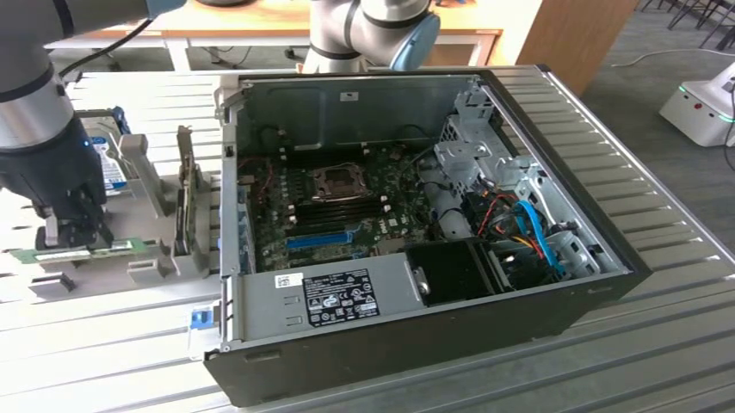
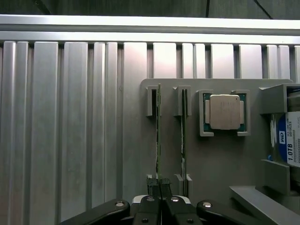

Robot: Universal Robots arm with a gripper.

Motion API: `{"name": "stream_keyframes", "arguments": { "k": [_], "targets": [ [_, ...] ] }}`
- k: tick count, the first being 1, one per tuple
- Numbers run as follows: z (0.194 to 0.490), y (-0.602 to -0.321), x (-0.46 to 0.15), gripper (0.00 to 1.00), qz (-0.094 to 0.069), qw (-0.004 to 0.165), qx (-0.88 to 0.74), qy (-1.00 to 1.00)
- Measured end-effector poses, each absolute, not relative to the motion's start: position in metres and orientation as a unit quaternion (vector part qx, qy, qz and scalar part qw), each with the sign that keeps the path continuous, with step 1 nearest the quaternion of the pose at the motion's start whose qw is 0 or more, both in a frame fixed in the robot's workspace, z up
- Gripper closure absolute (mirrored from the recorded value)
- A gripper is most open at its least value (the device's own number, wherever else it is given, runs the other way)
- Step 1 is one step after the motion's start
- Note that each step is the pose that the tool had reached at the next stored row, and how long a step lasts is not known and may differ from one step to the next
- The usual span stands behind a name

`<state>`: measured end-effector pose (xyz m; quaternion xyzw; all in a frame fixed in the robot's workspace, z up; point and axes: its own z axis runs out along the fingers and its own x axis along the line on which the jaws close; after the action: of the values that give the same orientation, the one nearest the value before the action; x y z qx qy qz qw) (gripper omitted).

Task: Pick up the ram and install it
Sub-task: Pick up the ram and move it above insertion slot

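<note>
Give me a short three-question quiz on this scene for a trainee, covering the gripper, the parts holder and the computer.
1. True or false: the robot's black gripper is shut on one of the two thin green RAM sticks, lifted above the grey plastic holder where the other still stands on edge.
2. What sits in that holder beside the other stick? A) a square silver-topped processor chip B) a red screwdriver C) a coiled yellow cable
3. Fill in: the black computer case lies with its side ____, showing the dark motherboard.
Key: 1 true; 2 A; 3 open.
</note>
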<state>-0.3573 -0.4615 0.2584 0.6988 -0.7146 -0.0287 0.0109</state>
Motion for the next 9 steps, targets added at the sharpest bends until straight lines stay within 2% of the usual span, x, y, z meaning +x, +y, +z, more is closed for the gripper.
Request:
{"name": "stream_keyframes", "arguments": {
  "k": [9],
  "targets": [
    [0.285,-0.461,-0.355,0.89,-0.03,0.012,0.699,-0.715]
  ]
}}
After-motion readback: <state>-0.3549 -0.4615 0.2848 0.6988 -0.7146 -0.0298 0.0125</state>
